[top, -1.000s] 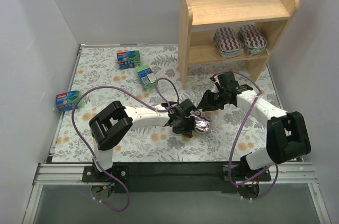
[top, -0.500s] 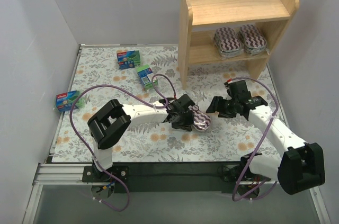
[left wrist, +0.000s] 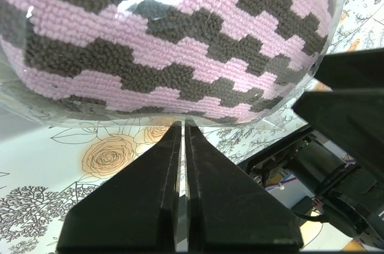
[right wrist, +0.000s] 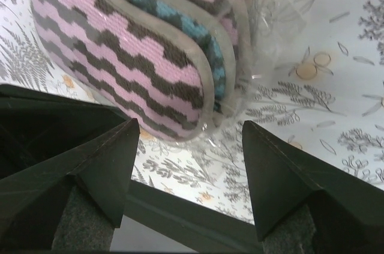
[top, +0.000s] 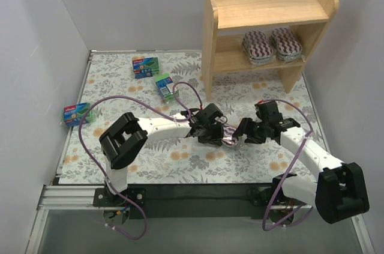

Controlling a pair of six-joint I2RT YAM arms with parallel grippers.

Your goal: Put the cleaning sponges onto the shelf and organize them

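Note:
A striped oval pad pack in clear wrap (top: 227,138) is at the middle of the mat. My left gripper (top: 211,130) is shut on the edge of its wrap, and the pad fills the top of the left wrist view (left wrist: 180,38) just beyond the closed gripper (left wrist: 183,125). My right gripper (top: 245,132) is open just right of the pad. In the right wrist view the pad (right wrist: 120,50) lies just ahead of the open gripper (right wrist: 191,129). Two more striped pads (top: 258,47) (top: 286,44) lie on the lower tier of the wooden shelf (top: 270,11). Three green sponge packs (top: 146,66) (top: 165,86) (top: 76,113) lie on the mat at the left.
The shelf stands at the far right with its top tier bare. White walls close in on both sides. Purple cables loop over the mat (top: 120,86) from both arms.
My right gripper has moved nearer and down to the right side of the pad. My left gripper has shifted the pad slightly up and to the right.

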